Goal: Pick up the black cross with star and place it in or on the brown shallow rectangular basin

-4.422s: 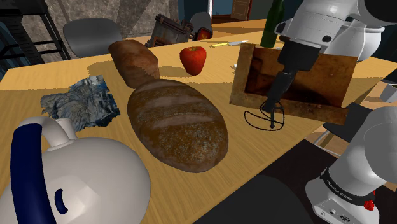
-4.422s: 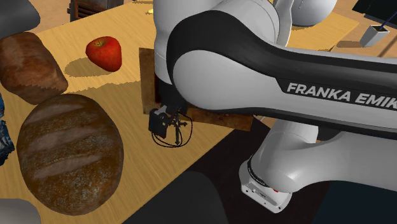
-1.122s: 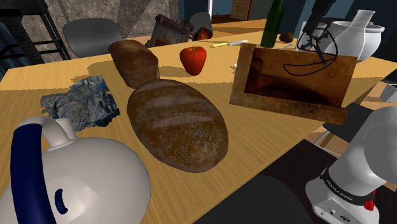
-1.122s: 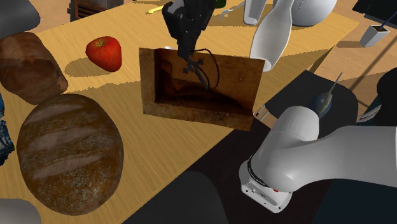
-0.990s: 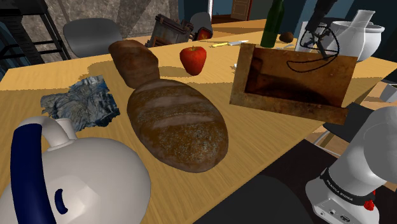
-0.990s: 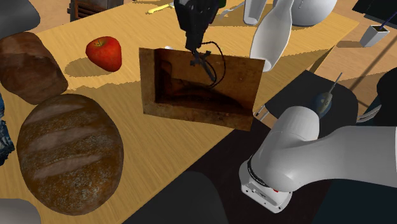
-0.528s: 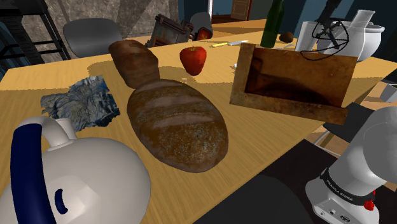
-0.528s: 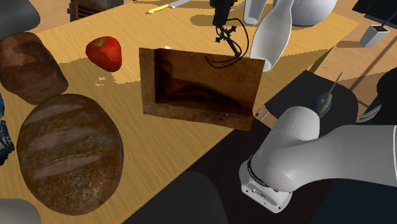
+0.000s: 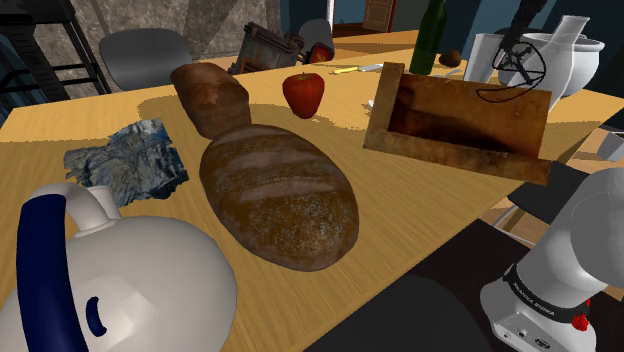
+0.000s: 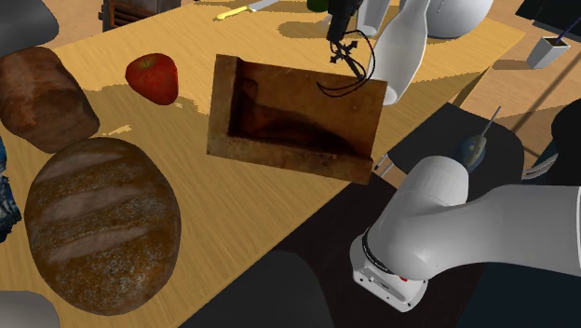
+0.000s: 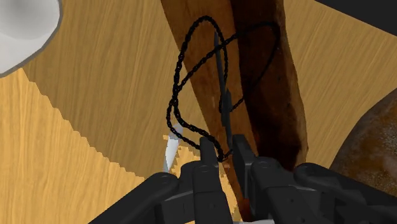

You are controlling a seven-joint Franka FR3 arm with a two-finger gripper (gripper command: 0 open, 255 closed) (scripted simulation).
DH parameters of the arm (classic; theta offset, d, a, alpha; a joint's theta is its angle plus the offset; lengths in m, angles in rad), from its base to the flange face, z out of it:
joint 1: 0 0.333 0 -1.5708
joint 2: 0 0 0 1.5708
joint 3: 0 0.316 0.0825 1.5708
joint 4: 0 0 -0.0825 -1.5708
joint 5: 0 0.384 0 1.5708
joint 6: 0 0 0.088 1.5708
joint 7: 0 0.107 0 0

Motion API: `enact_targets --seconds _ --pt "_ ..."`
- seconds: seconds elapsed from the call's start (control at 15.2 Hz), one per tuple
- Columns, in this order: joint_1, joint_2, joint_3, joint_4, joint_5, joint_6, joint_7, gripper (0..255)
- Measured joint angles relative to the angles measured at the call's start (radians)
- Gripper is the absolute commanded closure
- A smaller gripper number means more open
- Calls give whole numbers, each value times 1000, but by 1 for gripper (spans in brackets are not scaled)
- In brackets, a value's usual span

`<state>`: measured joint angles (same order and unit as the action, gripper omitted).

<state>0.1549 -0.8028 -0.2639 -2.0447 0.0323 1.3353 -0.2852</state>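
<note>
Pick-up looks done: the claw (image 10: 343, 30) is closed on the black cross (image 10: 349, 48), which hangs in the air near the top of the second exterior view, a little right of the middle, above the far rim of the brown basin (image 10: 279, 154). The cross's cord loop dangles lower, in front of the basin's inner wall. In the wrist view both fingers (image 11: 207, 153) clasp the cross between them. The basin lies on the table (image 10: 251, 214). Placing is left: the claw probably must come down over the basin's floor and then open.
</note>
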Motion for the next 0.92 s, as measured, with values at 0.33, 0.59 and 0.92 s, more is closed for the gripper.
enact_targets --seconds 0.33,0.59,0.92 --pt "-9 -33 -6 -86 -10 50 -11 255" --pt "-16 -62 -6 -167 -16 100 -15 255" --pt "-19 -72 -8 -198 -19 121 -18 255"
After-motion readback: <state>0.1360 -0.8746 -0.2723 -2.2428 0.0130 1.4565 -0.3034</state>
